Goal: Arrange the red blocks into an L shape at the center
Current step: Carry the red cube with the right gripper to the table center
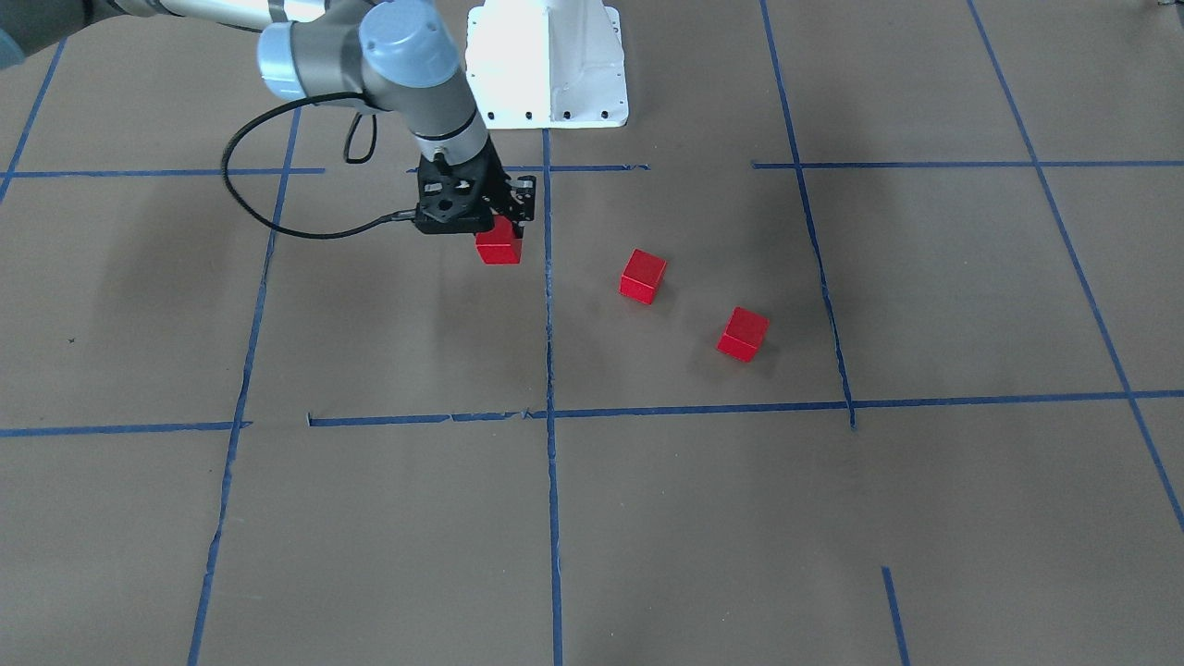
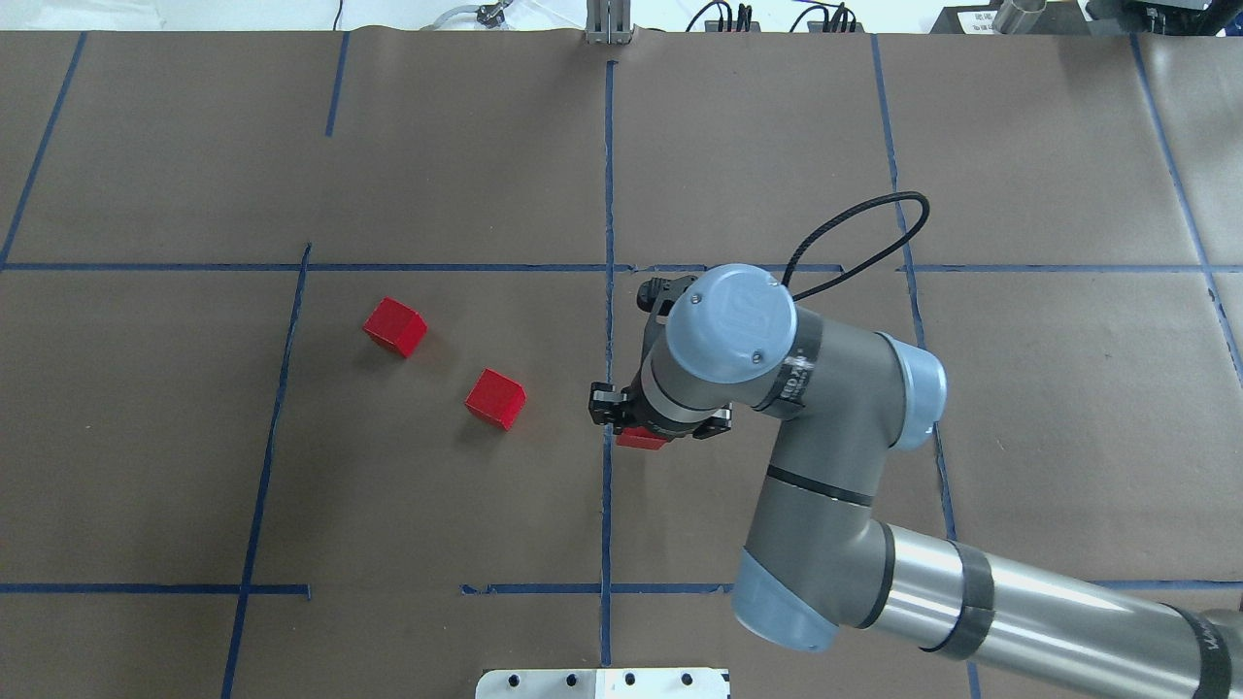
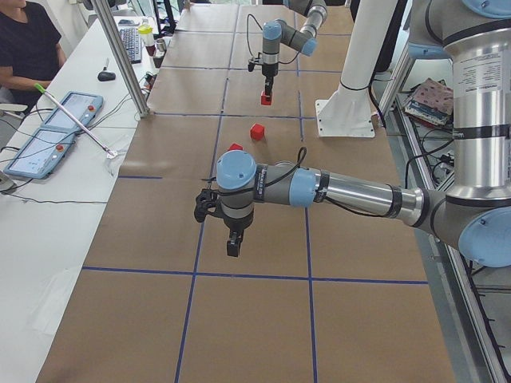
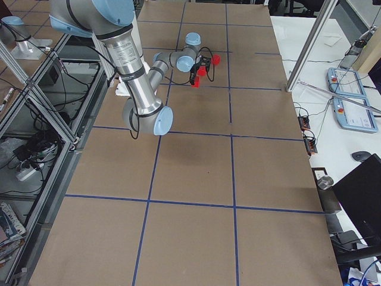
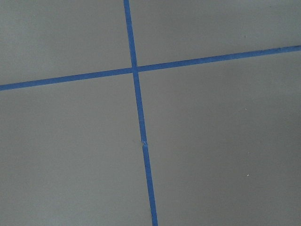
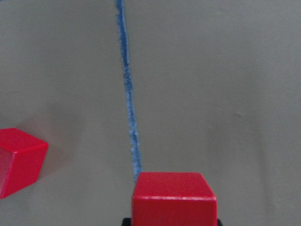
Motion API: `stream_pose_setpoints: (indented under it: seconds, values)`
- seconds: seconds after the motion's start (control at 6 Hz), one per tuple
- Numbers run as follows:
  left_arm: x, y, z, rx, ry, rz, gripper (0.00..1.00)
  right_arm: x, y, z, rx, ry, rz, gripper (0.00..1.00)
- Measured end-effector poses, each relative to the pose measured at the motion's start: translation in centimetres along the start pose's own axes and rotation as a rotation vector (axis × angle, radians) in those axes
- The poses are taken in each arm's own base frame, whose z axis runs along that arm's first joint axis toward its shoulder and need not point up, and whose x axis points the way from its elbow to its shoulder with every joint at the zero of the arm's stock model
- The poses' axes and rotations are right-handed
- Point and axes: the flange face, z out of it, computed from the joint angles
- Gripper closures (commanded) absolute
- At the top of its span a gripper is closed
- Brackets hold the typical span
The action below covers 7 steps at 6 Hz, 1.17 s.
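My right gripper (image 1: 499, 239) is shut on a red block (image 1: 499, 242) and holds it just beside the central blue tape line (image 1: 548, 305), on the robot's right of it. The block fills the bottom of the right wrist view (image 6: 174, 197), and only its edge shows under the wrist in the overhead view (image 2: 641, 440). Two more red blocks lie apart on the paper on the robot's left of the line: one nearer (image 1: 643, 276) (image 2: 495, 399) (image 6: 19, 160), one farther (image 1: 743, 334) (image 2: 395, 326). My left gripper (image 3: 231, 243) hangs above bare paper; I cannot tell whether it is open or shut.
The white robot base (image 1: 548, 65) stands at the table's edge behind the centre. Blue tape lines cross the brown paper (image 2: 437, 505); the left wrist view shows only a tape crossing (image 5: 135, 70). A person sits at a side table with tablets (image 3: 60, 128).
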Motion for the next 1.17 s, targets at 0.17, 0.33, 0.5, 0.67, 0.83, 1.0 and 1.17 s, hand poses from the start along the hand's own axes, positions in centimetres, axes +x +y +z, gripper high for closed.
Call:
stream_pose_setpoints:
  seconds: [0.17, 0.33, 0.5, 0.67, 0.83, 1.0, 1.17]
  values:
    - [0.0, 0.0, 0.0, 0.0, 0.0, 0.001, 0.0, -2.5, 0.1, 1.1, -0.002, 0.018, 0.012, 1.0]
    - [0.1, 0.0, 0.0, 0.001, 0.0, 0.001, 0.0, -3.4, 0.0, 1.8, -0.004, 0.032, 0.013, 1.0]
    - [0.1, 0.0, 0.0, 0.001, 0.001, 0.001, 0.0, -3.7, -0.1, 2.4, -0.006, 0.044, 0.014, 1.0]
    - [0.1, 0.0, 0.0, 0.001, 0.001, 0.001, 0.0, -3.8, -0.2, 2.9, -0.009, 0.056, 0.016, 1.0]
    - [0.1, 0.0, 0.0, 0.001, 0.001, 0.001, 0.0, -3.8, -0.2, 3.4, -0.012, 0.066, 0.017, 0.99]
    - [0.1, 0.0, 0.0, 0.001, 0.001, 0.0, 0.0, -3.6, -0.3, 3.7, -0.014, 0.072, 0.016, 0.98]
    - [0.1, 0.0, 0.0, 0.001, 0.001, 0.0, 0.0, -3.5, -0.2, 4.0, -0.016, 0.078, 0.004, 0.93]
